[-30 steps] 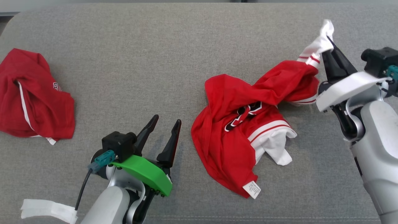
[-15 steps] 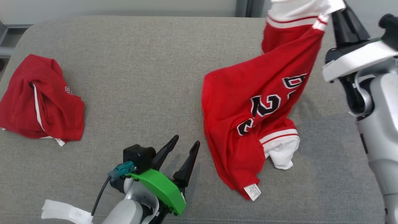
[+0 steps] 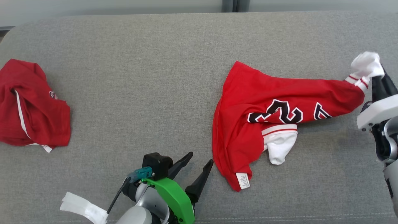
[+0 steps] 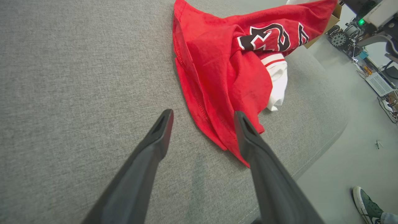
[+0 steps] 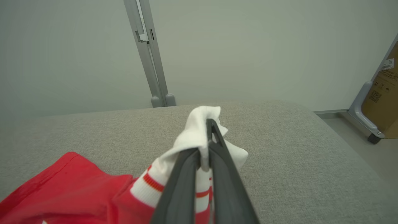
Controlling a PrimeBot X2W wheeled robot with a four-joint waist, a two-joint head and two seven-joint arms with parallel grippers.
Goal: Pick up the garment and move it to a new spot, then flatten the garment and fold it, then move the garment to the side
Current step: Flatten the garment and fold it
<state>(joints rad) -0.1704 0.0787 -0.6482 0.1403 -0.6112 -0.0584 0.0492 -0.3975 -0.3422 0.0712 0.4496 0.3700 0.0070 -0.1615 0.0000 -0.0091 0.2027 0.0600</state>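
The garment [image 3: 264,102] is a red jersey with white sleeves and black numbers, lying stretched out on the grey cushion [image 3: 149,77]. My right gripper [image 3: 379,76] is shut on its white sleeve end [image 5: 199,130] at the far right, holding that end slightly raised. The other white sleeve [image 3: 279,147] lies under the red body. My left gripper [image 3: 200,158] stands open just left of the garment's lower hem, near the white label [image 3: 243,181]. In the left wrist view the left gripper [image 4: 203,114] has its right finger beside the red hem of the garment [image 4: 217,62].
A second crumpled red garment [image 3: 31,105] lies at the cushion's far left. A white strap [image 3: 80,207] hangs by my left arm. The cushion's front edge drops to the floor, where a person's shoe [image 4: 367,207] shows. A cardboard box [image 5: 384,90] stands beyond the right end.
My right gripper lifted the sleeve high, then brought it down and out to the right, spreading the jersey so its numbers show. The head camera shifted meanwhile. My left gripper stays open.
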